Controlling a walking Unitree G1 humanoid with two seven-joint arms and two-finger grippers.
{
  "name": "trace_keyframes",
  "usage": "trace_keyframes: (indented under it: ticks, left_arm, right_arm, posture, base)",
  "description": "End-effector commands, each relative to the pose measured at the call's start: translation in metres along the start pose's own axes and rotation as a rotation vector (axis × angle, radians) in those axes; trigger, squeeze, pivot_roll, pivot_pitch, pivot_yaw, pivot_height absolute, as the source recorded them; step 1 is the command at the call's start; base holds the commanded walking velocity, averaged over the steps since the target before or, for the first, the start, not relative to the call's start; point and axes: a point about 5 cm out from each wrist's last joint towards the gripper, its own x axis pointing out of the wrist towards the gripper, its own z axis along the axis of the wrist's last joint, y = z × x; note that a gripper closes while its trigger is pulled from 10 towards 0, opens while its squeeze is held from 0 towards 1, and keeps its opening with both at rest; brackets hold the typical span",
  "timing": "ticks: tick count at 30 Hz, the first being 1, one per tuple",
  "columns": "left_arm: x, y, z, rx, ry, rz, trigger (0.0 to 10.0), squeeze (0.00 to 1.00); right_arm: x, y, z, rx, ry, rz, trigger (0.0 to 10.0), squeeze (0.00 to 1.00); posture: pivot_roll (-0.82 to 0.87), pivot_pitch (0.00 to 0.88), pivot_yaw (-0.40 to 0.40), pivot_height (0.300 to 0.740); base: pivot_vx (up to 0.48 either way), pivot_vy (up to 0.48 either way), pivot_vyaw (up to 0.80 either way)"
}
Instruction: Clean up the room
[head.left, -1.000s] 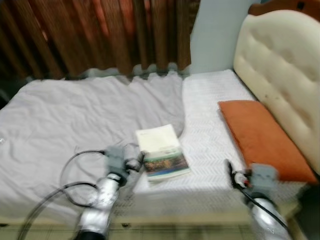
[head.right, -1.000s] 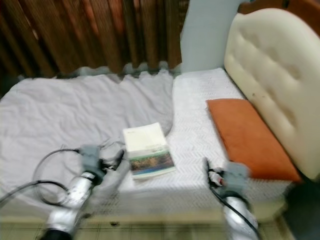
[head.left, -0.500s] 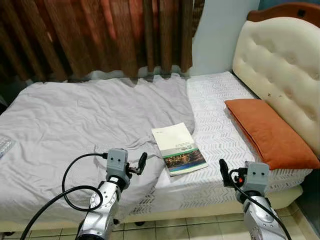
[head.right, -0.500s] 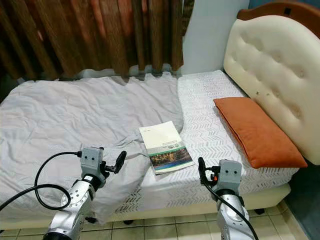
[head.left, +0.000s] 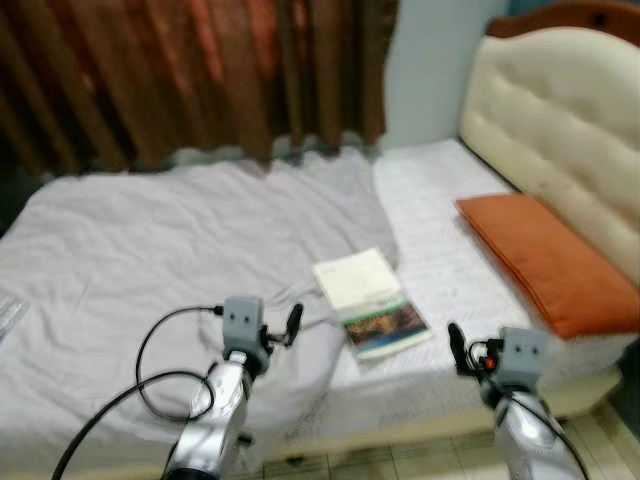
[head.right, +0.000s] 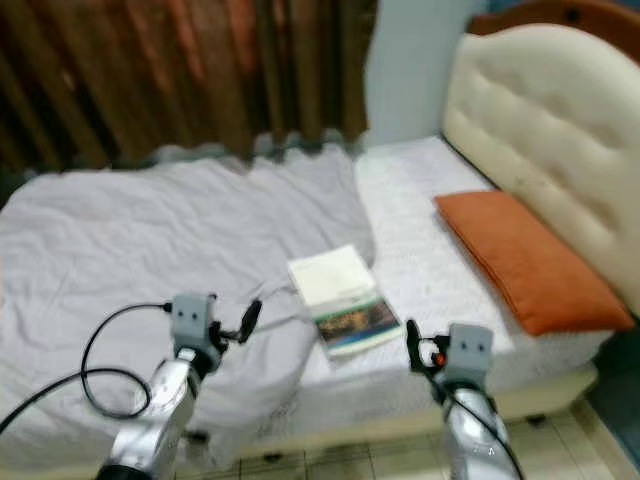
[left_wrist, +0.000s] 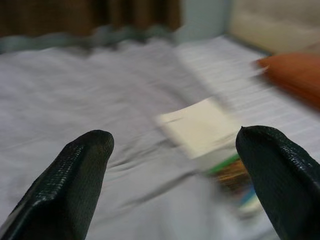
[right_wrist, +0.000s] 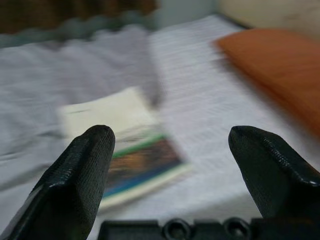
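My left gripper (head.left: 293, 322) and right gripper (head.left: 455, 345) are both raised before the white-covered bed (head.left: 440, 220), fingers spread wide, empty.

The room is softly lit and all four pictures are blurry. The curtain (head.left: 180, 70) at 11 o'clock is dark. The wrist fingers (left_wrist: 75, 175) look sharp; the book (right_wrist: 120, 145) behind is fuzzy.
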Motion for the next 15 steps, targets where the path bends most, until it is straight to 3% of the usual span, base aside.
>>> trace_keyframes:
  ticks: [1, 6, 12, 15]
  left_arm:
    - [0.0013, 0.0016, 0.001, -0.004, 0.003, 0.014, 10.0, 0.0]
    - [0.0015, -0.0004, 0.0001, 0.002, 0.009, 0.001, 10.0, 0.0]
    - [0.0031, -0.0043, -0.0007, 0.024, 0.021, -0.021, 10.0, 0.0]
    - [0.003, -0.007, -0.0021, 0.032, 0.027, -0.02, 10.0, 0.0]
  right_arm:
    - [0.0008, -0.0013, 0.0001, -0.004, 0.011, 0.006, 10.0, 0.0]
    - [0.0021, 0.0001, -0.0009, 0.0, 0.02, 0.014, 10.0, 0.0]
    - [0.0034, 0.0022, -0.0027, -0.009, 0.033, 0.022, 10.0, 0.0]
    - [0.0015, 0.0015, -0.0035, -0.019, 0.041, 0.025, 10.0, 0.0]
  posture:
    - [-0.11, 0.019, 0.05, 0.74]
    - [-0.11, 0.019, 0.05, 0.74]
    - [-0.11, 0.024, 0.052, 0.74]
    - [-0.12, 0.041, 0.04, 0.74]
  base:
    - [0.386, 0.285, 0.0]
    - [0.386, 0.285, 0.0]
    - [0.466, 0.0, 0.0]
    - [0.0, 0.0, 0.0]
